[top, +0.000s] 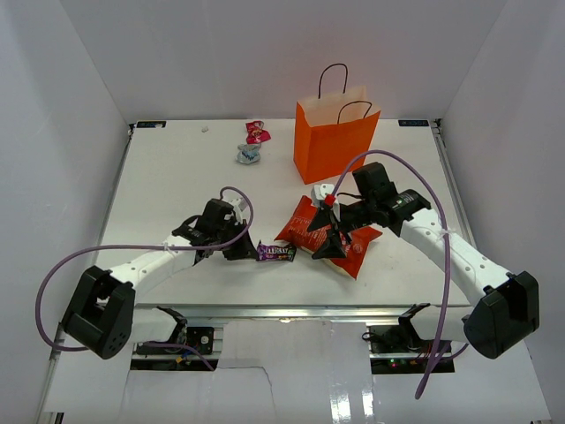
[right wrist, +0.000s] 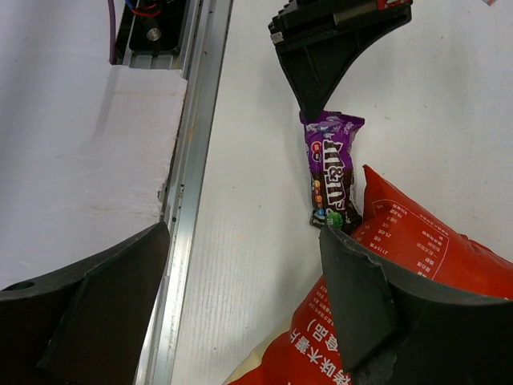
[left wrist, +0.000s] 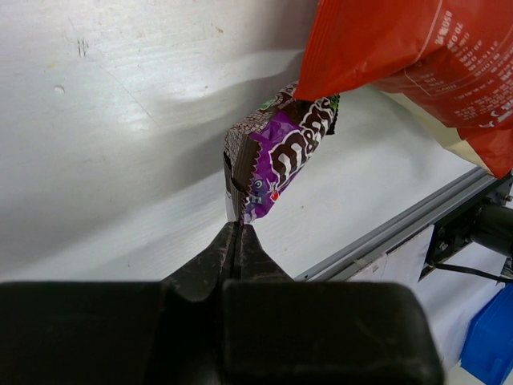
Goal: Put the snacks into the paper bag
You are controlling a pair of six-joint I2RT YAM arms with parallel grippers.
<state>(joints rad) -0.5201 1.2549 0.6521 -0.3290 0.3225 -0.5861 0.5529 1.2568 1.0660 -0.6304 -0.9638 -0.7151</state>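
The orange paper bag (top: 334,140) stands upright at the back middle. The red-orange chip bag (top: 335,231) lies flat in front of it, and shows in the left wrist view (left wrist: 417,56) and the right wrist view (right wrist: 417,253). A purple candy pack (top: 276,253) lies just left of it, its far end tucked under the chip bag's corner (left wrist: 282,148) (right wrist: 330,164). My left gripper (top: 244,250) (left wrist: 239,228) is shut on the near end of the purple pack. My right gripper (top: 332,245) (right wrist: 240,309) is open wide over the chip bag's near edge, with one finger (right wrist: 361,297) above the bag.
A pink candy (top: 256,132) and a silver-blue candy (top: 249,154) lie at the back left of the paper bag. The table's metal front rail (right wrist: 188,160) runs close by both grippers. White walls enclose the table on three sides.
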